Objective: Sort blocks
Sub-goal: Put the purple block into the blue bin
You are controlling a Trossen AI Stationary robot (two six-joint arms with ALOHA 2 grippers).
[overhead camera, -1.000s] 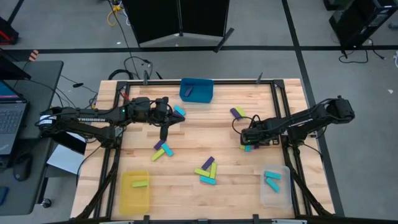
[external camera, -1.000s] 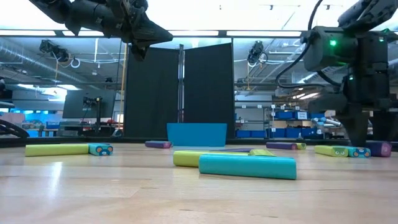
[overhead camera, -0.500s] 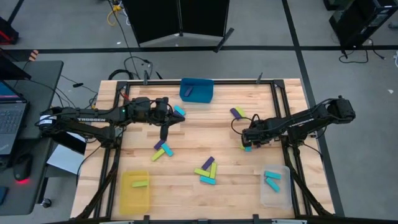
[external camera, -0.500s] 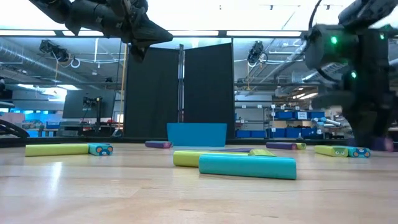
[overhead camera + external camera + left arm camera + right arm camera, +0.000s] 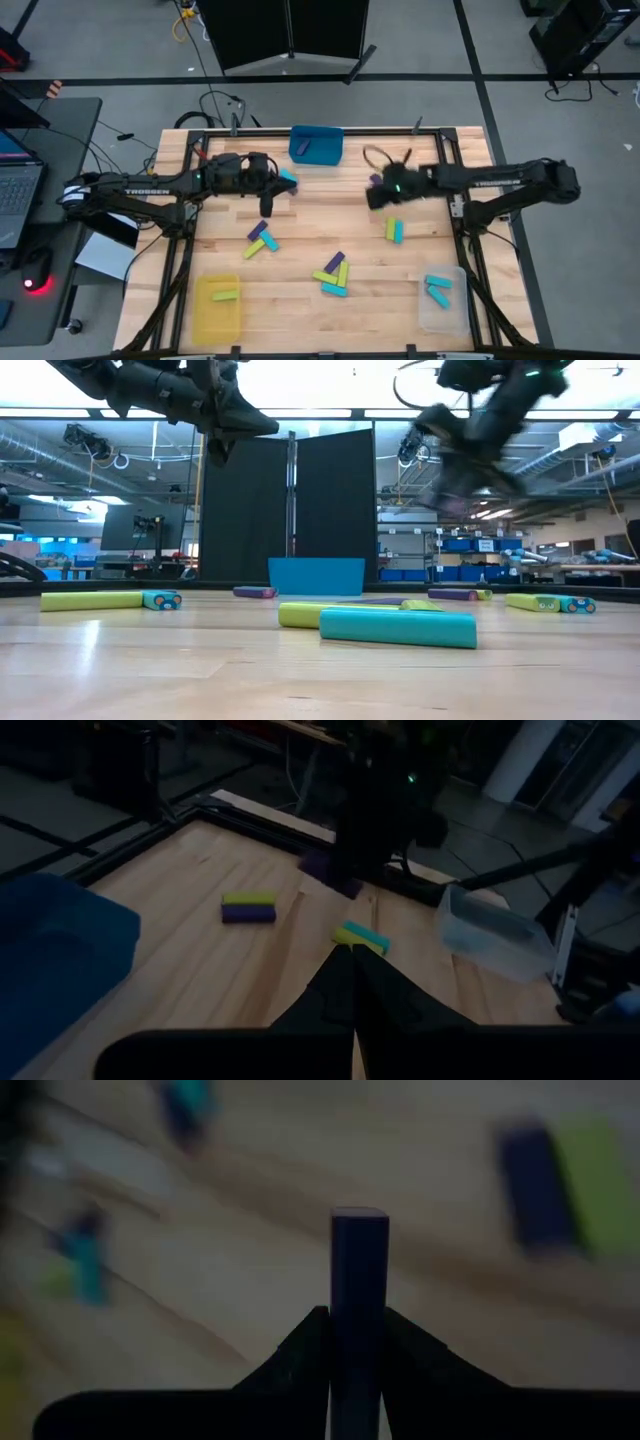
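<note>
R hand (image 5: 357, 1330) now lifted off surface (image 5: 310, 215), pinching 1 purple block (image 5: 359, 1270), prob heading to blue bin (image 5: 316, 146). L hand (image 5: 266, 200) pressed together, empty.

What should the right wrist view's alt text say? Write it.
The right gripper is shut on a dark purple oblong block that sticks out between its two dark fingers. Beyond is the light wooden table with a few other blocks lying on it.

One block (image 5: 303, 148) in far bin (image 5: 316, 133), blocks (image 5: 334, 273) mid-table, two bins at near corners
</note>
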